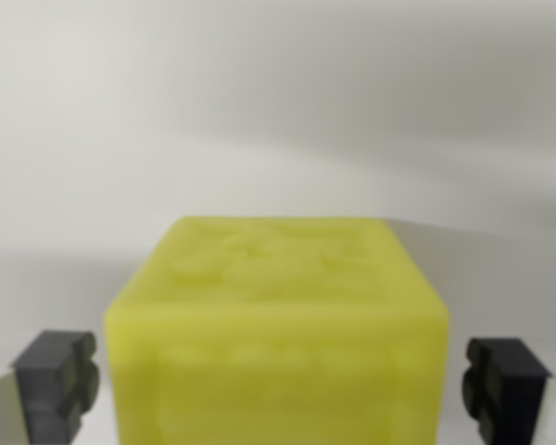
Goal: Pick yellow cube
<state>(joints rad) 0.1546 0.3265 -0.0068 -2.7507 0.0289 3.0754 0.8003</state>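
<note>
Cube (276,324): sits between your gripper (280,387) pads, a small gap either side. Jaws: spread, holding nothing. Approach looks done; you still have closing and lifting left.

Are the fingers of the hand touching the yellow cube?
Apart. The wrist view shows pale gaps between the yellow cube and both fingers of the hand.

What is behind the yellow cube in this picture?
Behind the yellow cube only a plain pale surface shows, with nothing on it. What lies directly behind the cube is covered.
</note>
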